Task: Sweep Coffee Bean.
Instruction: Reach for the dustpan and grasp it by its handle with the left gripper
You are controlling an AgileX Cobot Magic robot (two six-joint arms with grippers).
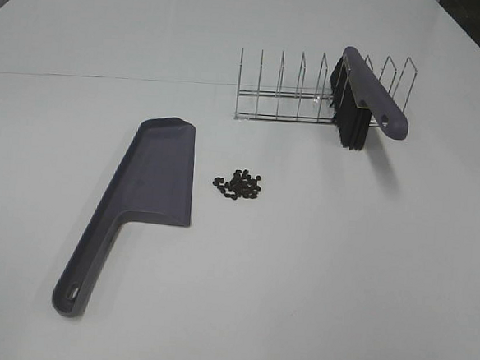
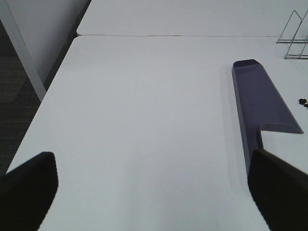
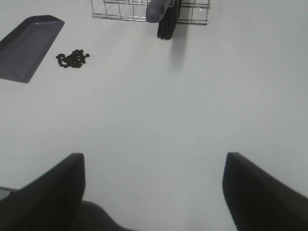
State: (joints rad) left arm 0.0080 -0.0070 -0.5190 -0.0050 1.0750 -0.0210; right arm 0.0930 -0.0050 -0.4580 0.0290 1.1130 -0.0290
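Note:
A small pile of dark coffee beans (image 1: 239,184) lies on the white table, just right of the grey-purple dustpan (image 1: 145,188); the beans also show in the right wrist view (image 3: 72,58). The dustpan lies flat with its handle toward the front edge; it also shows in the left wrist view (image 2: 262,103) and the right wrist view (image 3: 26,46). A brush (image 1: 363,96) with black bristles and a grey-purple handle rests in a wire rack (image 1: 292,89). My left gripper (image 2: 154,190) is open and empty, left of the dustpan handle. My right gripper (image 3: 154,192) is open and empty, well short of the beans.
The wire rack (image 3: 126,9) stands at the back right with the brush (image 3: 163,12) leaning in it. A seam (image 1: 107,78) runs across the table behind the dustpan. The table's left edge (image 2: 45,94) drops to a dark floor.

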